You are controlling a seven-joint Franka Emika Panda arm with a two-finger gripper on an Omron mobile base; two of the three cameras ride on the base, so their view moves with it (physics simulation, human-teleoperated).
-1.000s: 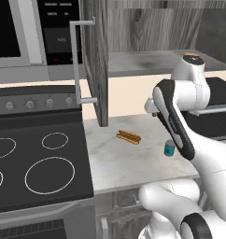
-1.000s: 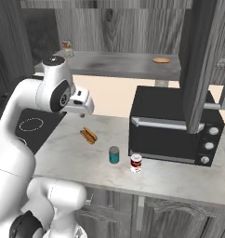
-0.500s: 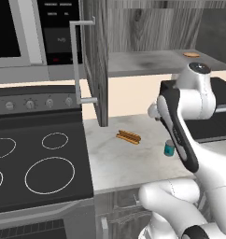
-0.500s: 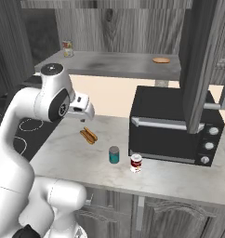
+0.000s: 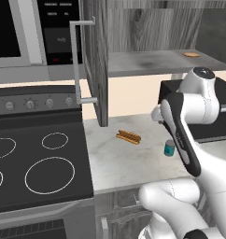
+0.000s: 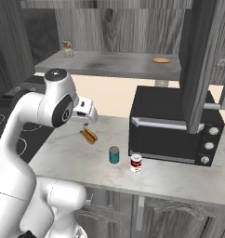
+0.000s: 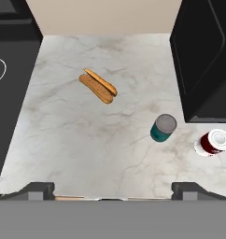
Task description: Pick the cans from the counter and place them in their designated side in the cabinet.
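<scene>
- The surface (image 7: 77,140) is a light marbled worktop, bordered by the black stovetop (image 5: 35,163) on one side.
- A hot dog (image 7: 98,86) in a bun lies flat on the surface, well apart from the cans.
- A teal can (image 7: 163,128) stands upright on the surface, near the front of the black oven (image 6: 172,125).
- A red can (image 7: 214,142) with a white band stands upright just beside the teal one, not touching it.
- The oven sits directly on the surface.
- The cabinet shelf (image 6: 114,62) above carries a small can (image 6: 67,48) at one end and a flat round brown item (image 6: 161,60) at the other.
</scene>
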